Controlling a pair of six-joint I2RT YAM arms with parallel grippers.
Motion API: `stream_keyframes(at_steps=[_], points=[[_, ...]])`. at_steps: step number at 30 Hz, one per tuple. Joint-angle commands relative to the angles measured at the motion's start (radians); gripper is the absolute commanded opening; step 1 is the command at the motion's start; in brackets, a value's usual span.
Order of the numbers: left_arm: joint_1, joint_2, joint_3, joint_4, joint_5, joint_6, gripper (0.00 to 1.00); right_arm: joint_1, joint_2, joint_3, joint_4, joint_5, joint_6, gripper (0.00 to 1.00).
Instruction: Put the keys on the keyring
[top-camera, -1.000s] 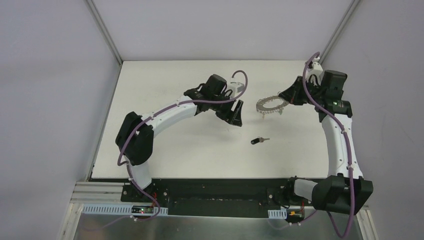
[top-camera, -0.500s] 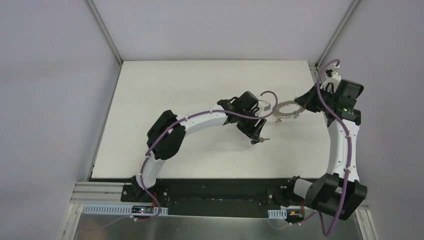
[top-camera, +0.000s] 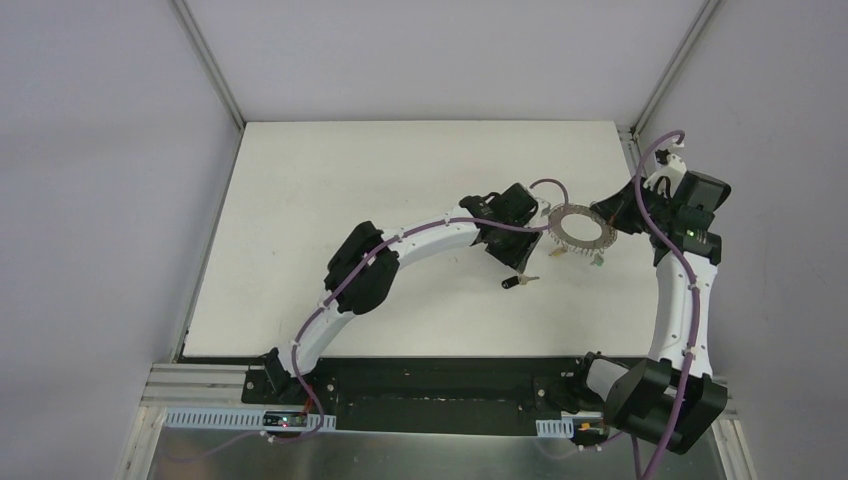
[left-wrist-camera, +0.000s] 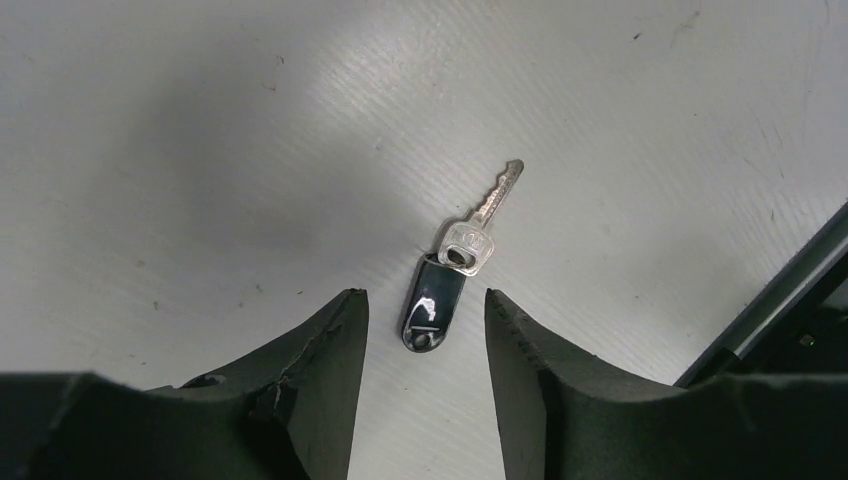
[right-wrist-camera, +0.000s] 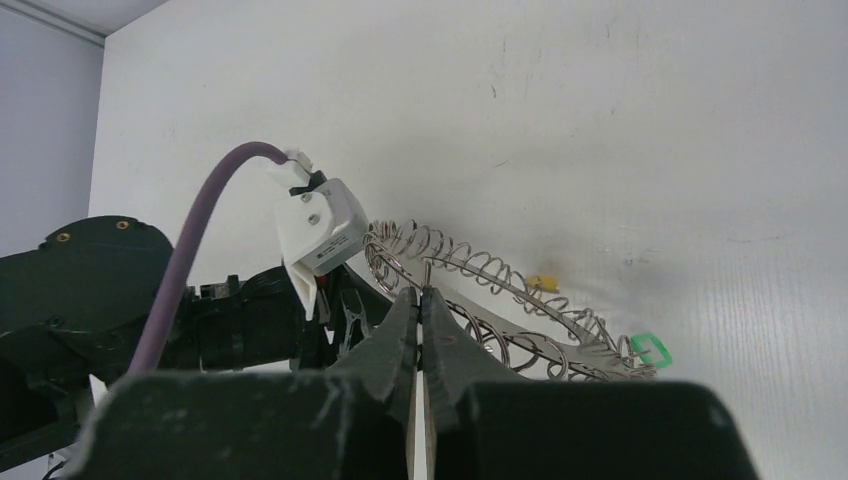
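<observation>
left end effector (top-camera: 517, 262): swung right, over black key (top-camera: 513, 283) | keyring (top-camera: 581, 228): shifted right

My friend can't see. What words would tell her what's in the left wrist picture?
A tiny silver key with a black plastic head lies flat on the white table. The left pincer is open, with a dark finger on either side of the head, not touching it.

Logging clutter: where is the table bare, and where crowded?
Bare: the left half of the table, outside the left arm, and the far strip behind the keyring. Crowded: centre-right, where the left gripper straddles the black key beside the right gripper clamping the keyring.
</observation>
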Motion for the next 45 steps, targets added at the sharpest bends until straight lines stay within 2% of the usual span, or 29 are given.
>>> stream_keyframes(at_steps=[1, 13, 25, 41, 45], points=[[-0.010, 0.036, 0.072, -0.064, -0.055, -0.079, 0.47, -0.016, -0.031, 0.004, 0.065, -0.059, 0.029, 0.00], [-0.016, 0.092, 0.116, -0.069, -0.013, -0.186, 0.42, -0.036, -0.039, -0.012, 0.074, -0.064, 0.028, 0.00], [-0.020, 0.124, 0.127, -0.070, 0.004, -0.234, 0.31, -0.045, -0.058, -0.031, 0.078, -0.078, 0.027, 0.00], [-0.011, 0.021, 0.034, -0.063, -0.004, -0.178, 0.10, -0.050, -0.055, -0.048, 0.099, -0.107, 0.041, 0.00], [0.000, -0.022, -0.007, -0.057, -0.005, -0.155, 0.09, -0.049, -0.052, -0.047, 0.102, -0.115, 0.045, 0.00]])
